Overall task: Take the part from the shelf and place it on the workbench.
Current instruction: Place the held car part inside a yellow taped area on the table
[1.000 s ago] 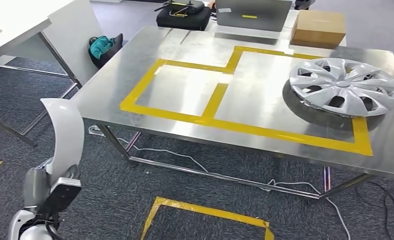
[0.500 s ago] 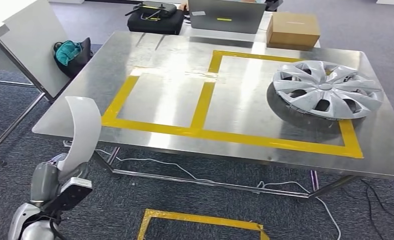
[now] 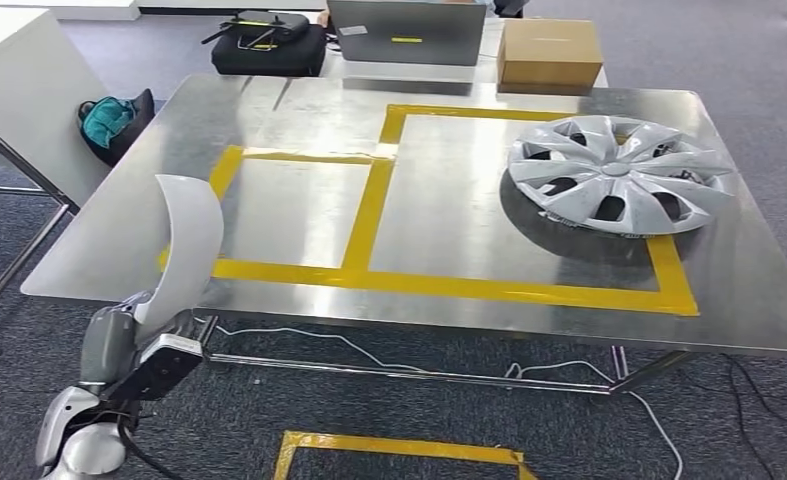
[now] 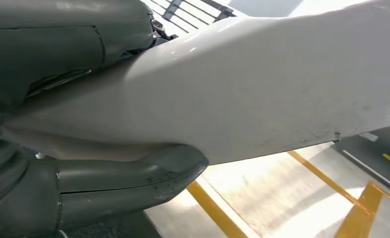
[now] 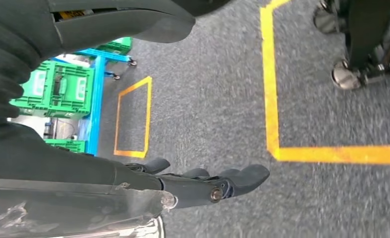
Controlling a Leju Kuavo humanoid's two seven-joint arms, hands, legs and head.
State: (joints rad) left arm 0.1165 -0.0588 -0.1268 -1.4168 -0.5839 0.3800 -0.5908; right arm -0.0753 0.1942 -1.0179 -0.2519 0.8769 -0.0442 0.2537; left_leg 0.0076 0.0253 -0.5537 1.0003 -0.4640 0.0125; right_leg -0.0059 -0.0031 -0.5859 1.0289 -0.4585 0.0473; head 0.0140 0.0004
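Low at the near left corner of the workbench (image 3: 119, 235), we hold the part (image 3: 191, 240), a curved white panel, upright in our left hand (image 3: 139, 335), its upper end rising in front of the steel edge while its lower end sits in our grip. From the left wrist view, the thick thumb (image 4: 128, 181) presses on one face of the panel (image 4: 262, 94) and the darker fingers (image 4: 69, 39) wrap the other, so the hand is clamped around it. Our judgement is that the carrying is nearly done and the setting down is what remains: we should lift the panel clear of the table edge before reaching forward, aim for the nearer yellow-taped square (image 3: 299, 210), and keep well away from the silver wheel cover (image 3: 619, 175) lying in the far taped area. Because the panel is long and held by one end, we judge it may swing or slip, so a slow lowering with a firm grip until it rests flat seems wise. Our left arm is bent, the forearm angled upward toward the bench. Our right hand (image 5: 207, 186) hangs over the grey carpet (image 5: 331, 74), its fingers loosely extended and holding nothing.
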